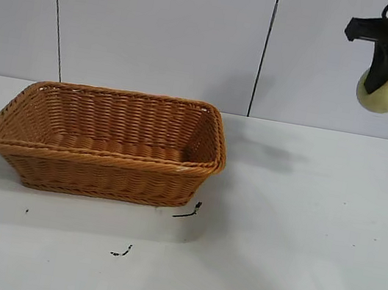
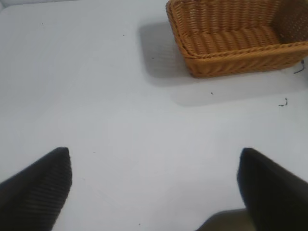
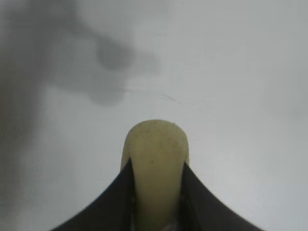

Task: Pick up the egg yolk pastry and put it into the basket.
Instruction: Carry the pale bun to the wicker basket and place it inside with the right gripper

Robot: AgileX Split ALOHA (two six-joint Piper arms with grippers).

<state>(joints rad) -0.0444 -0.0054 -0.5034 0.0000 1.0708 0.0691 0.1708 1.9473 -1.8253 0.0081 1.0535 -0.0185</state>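
Exterior view: The pick-up appears complete and the deposit is not yet done. The right gripper (image 1: 386,80) hangs high above the table (image 1: 311,246) at the far right of the scene, clenched on the egg yolk pastry (image 1: 381,93), whose rounded pale body bulges out below the dark fingers. The basket (image 1: 105,141) sits on the table well to the left of the load and much lower; no pastry can be seen in the part of its interior that shows. What is left, by judgement, is a carry across to above the basket, a descent, and a release. The left arm is not seen here. Two small dark scraps (image 1: 187,212) lie on the table in front of the basket.

Left wrist view: The left gripper (image 2: 154,192) is released, its two dark fingers (image 2: 36,187) set wide apart with bare table between them. It is held over open table, well apart from the basket (image 2: 231,57), and seems idle. The pastry does not appear in this view.

Right wrist view: The pastry (image 3: 155,159) is pinched squarely between the two dark fingers (image 3: 108,207), touching both, its rounded end protruding beyond the tips. Beneath it lies only bare table carrying a blurred shadow (image 3: 113,60), so the load is not yet over the basket.
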